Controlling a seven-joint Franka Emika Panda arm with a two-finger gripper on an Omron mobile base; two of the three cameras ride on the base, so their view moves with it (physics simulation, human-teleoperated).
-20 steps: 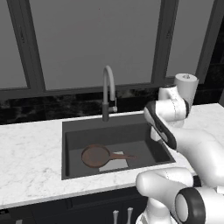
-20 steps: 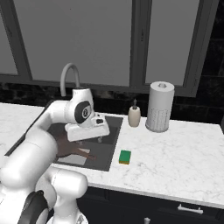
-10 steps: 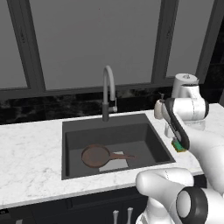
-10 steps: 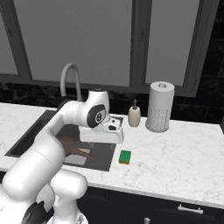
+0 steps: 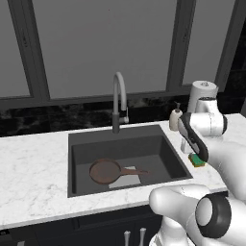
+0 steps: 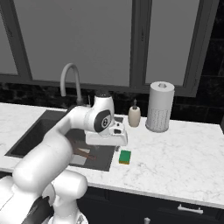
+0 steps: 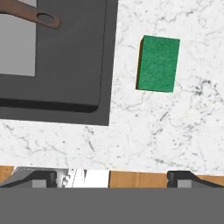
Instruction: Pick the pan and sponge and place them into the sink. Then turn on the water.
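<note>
The claw (image 7: 112, 177) is spread wide and holds nothing, hovering above the white marble table (image 7: 175, 131) near the green sponge (image 7: 158, 64), which lies just beside the sink (image 5: 158, 144). The pan (image 5: 105, 171) rests on the sink floor. Behind stand a faucet (image 5: 119, 101), soap bottle (image 6: 134, 115) and paper towel roll (image 6: 160, 107), under dark-framed windows.
</note>
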